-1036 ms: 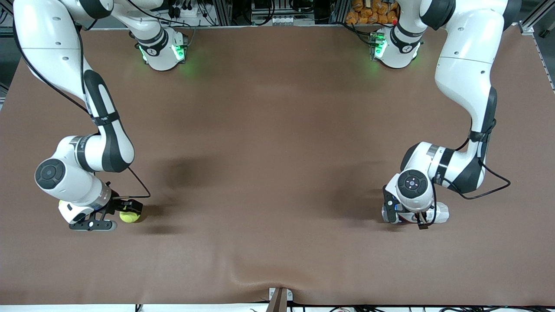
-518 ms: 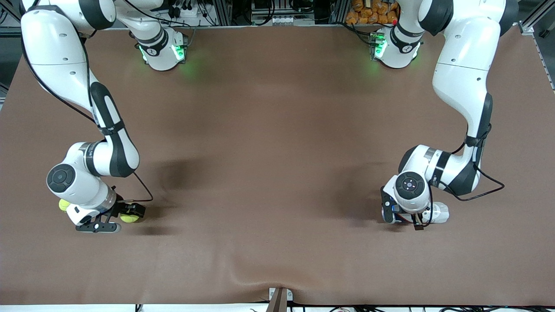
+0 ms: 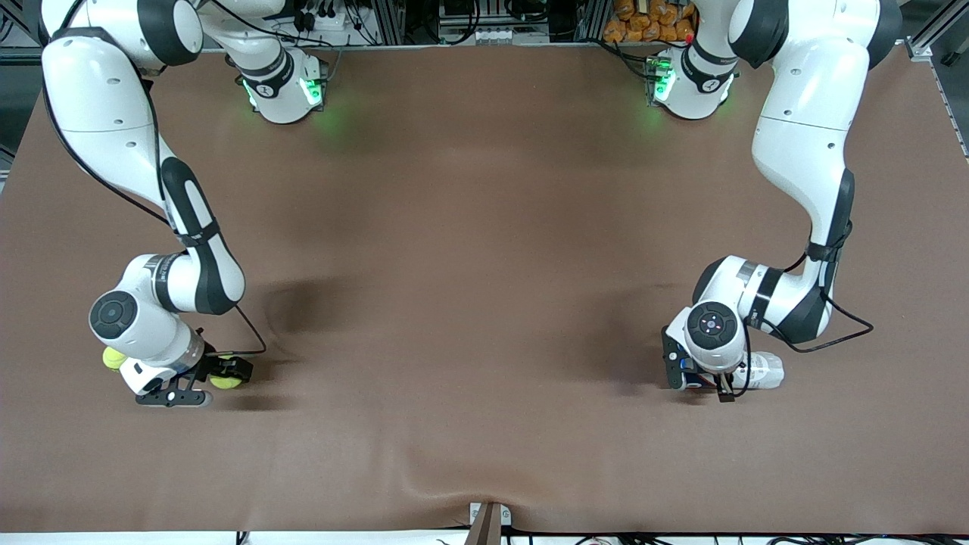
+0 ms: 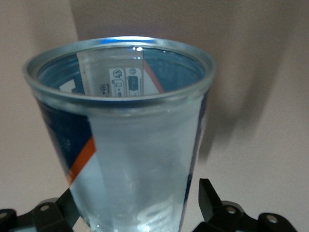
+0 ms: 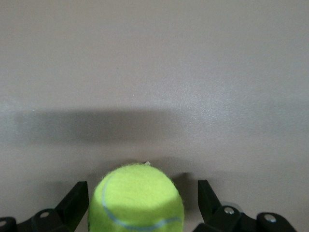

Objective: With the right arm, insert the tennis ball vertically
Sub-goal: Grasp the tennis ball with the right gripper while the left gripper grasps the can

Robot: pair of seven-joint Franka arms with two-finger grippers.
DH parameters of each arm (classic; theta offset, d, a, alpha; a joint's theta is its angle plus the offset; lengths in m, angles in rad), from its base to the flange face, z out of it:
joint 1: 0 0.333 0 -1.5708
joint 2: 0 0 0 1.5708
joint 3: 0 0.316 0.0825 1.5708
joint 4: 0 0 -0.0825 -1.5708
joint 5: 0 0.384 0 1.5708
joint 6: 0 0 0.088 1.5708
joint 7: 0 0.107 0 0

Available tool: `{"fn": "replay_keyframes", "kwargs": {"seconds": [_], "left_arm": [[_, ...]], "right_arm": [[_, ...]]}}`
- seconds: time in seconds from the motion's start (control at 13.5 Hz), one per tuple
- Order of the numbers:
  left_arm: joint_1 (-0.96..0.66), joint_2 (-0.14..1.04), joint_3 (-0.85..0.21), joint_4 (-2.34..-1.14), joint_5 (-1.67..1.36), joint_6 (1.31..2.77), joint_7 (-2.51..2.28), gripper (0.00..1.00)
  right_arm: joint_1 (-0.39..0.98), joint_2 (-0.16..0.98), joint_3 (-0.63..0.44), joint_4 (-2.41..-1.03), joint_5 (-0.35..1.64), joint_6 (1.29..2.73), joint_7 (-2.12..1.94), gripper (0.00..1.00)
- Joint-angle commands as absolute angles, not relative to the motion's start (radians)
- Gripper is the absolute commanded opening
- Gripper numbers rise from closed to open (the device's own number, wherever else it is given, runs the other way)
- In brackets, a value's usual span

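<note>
A tennis ball (image 5: 136, 198) lies on the worktop (image 3: 484, 265) at the right arm's end, framed between the spread fingers of the right end effector (image 3: 216, 372) — a grasp seems prepared, though nothing is clamped yet. It is bright yellow-green felt with a pale curved seam. A second ball (image 3: 113, 358) is seen beside that wrist. At the left arm's end, a clear tube can (image 4: 126, 130) with blue and orange label stands between the open fingers of the left end effector (image 3: 719, 382) — its open mouth presumably readied for the ball.

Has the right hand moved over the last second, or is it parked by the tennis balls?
Yes. Against the table edge, the right hand has come down toward the table, low around one tennis ball.
</note>
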State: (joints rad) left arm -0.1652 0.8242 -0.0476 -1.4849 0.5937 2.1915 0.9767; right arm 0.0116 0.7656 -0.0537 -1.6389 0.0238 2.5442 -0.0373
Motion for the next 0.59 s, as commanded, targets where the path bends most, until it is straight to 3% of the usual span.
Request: {"fn": "replay_keyframes", "kwargs": {"seconds": [0.0,0.07,0.15,0.3,0.52], "left_arm": [[-0.163,0.841,-0.048,-1.462,0.604,2.198,0.988,1.0],[-0.163,0.842,-0.048,-1.462,0.604,2.198,0.986,0.93],[-0.164,0.842,-0.048,-1.46,0.603,2.198,0.985,0.89],[-0.164,0.839,-0.049,-1.46,0.6,2.198,0.982,0.86],[-0.166,0.831,-0.054,-1.46,0.597,2.198,0.983,0.84]], "right_arm": [[0.005,0.775,-0.044,-1.631,0.037,2.551,-0.043,0.93],[0.006,0.775,-0.044,-1.631,0.037,2.549,-0.041,0.73],[0.006,0.769,-0.043,-1.631,0.038,2.543,-0.04,0.61],[0.009,0.75,-0.043,-1.631,0.038,2.53,-0.037,0.6],[0.008,0.752,-0.043,-1.631,0.04,2.522,-0.037,0.78]]}}
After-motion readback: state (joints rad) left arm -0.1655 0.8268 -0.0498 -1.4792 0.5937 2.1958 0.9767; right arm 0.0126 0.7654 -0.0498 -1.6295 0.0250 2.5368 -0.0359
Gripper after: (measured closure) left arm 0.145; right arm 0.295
